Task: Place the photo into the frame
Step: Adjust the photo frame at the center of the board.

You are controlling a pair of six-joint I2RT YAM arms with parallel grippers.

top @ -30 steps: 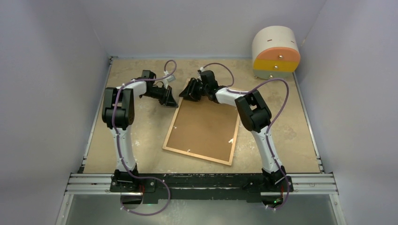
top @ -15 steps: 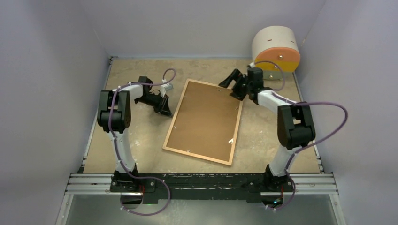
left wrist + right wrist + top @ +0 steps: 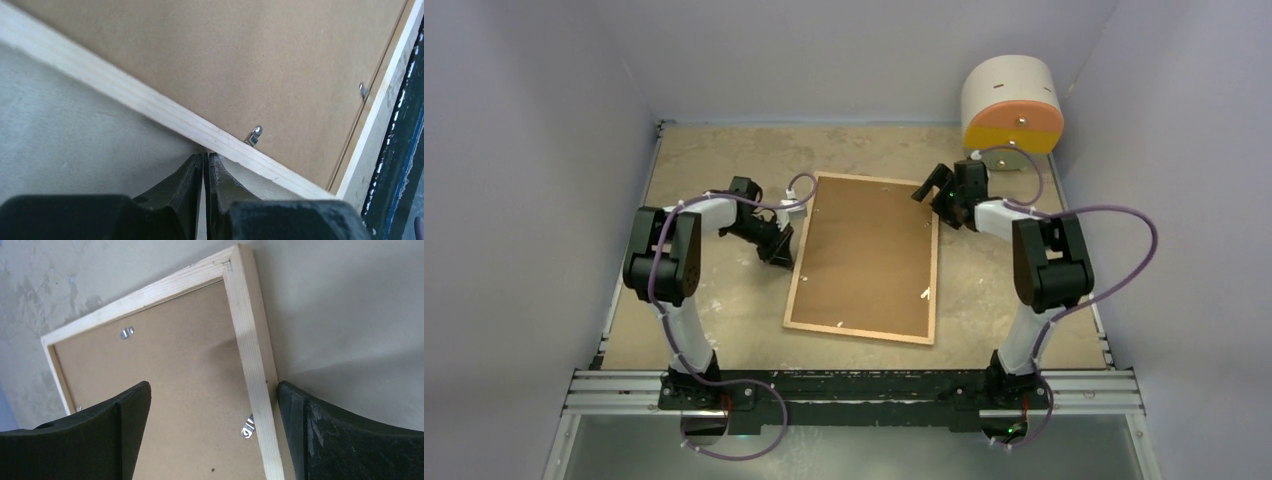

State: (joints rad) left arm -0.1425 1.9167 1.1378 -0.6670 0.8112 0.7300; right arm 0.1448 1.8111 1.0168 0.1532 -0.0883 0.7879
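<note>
At the centre of the surface [image 3: 724,300], the frame [image 3: 860,334] lies flat and face down, its long sides running from near to far and tilted slightly from square. A brown backing panel [image 3: 866,255] fills the frame's opening and faces upward. Small metal tabs [image 3: 254,135] sit on the panel just inside the light wooden moulding.

The left gripper [image 3: 205,156] is clenched, with its two fingers pressed together and nothing between them. Its tips meet the outer face of the frame's left long side, near the middle of that side, low against the surface.

The right gripper [image 3: 212,387] is released, its fingers spread wide. It hangs over the far right corner of the frame. One finger is above the panel and the other is above the bare surface outside the moulding, so that the right long side passes between them. It holds nothing.

A beige drum-shaped container [image 3: 1012,110] with an orange and yellow front stands at the far right corner of the surface, apart from the frame.
</note>
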